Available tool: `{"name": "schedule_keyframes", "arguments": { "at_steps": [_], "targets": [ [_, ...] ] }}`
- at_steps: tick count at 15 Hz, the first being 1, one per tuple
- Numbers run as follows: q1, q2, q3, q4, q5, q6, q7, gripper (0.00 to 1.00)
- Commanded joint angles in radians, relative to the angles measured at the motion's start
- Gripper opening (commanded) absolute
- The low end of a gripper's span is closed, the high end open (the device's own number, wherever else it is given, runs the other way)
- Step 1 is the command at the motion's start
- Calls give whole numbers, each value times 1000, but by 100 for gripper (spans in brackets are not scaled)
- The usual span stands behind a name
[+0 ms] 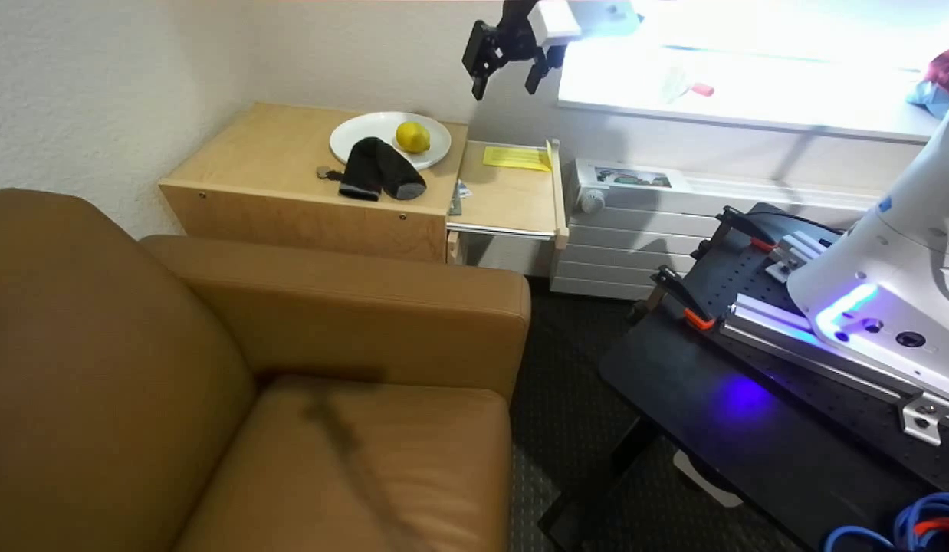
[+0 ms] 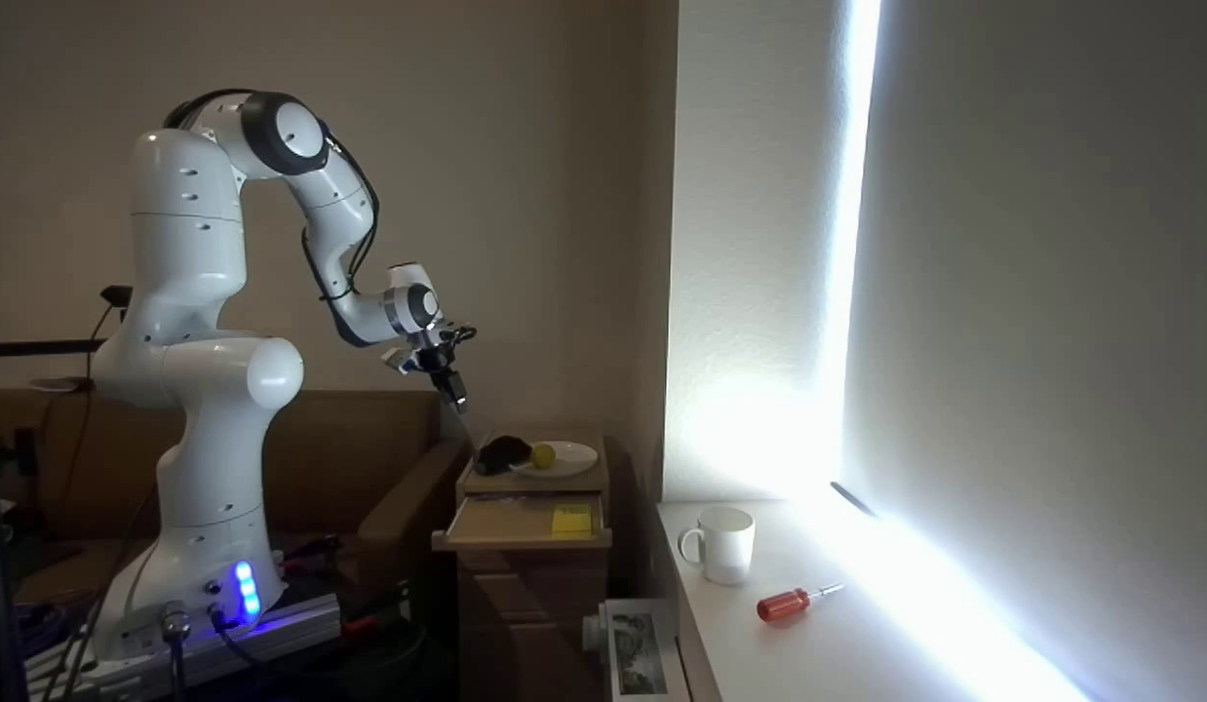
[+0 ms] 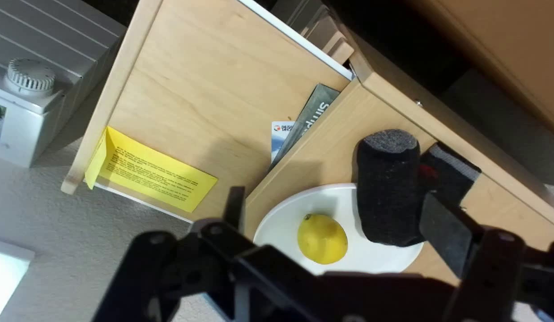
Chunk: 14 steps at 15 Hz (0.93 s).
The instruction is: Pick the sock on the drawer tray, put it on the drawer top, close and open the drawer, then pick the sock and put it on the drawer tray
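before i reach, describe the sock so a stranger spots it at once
Find the wooden cabinet by the brown couch. On its top, a white plate holds a yellow fruit. The sock lies bent, overlapping that plate's edge; unlike both, it is black fabric with grey patches.

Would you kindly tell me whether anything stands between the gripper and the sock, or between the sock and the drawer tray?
Nothing visible stands between the open gripper and the sock, nor between the sock and the drawer tray. The yellow fruit on the plate seems to sit beside the latter path, not in it.
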Motion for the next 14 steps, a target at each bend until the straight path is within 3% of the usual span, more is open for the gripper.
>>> {"name": "schedule_keyframes", "arguments": {
  "at_steps": [1,5,10,14],
  "targets": [
    [-1,1,-1,-3,1,0,-1,100],
    [-1,171,-17,68,-67,40,75,100],
    [22,374,10,208,-18,151,101,100],
    [108,523,-51,382,-48,222,257,100]
  ]
}}
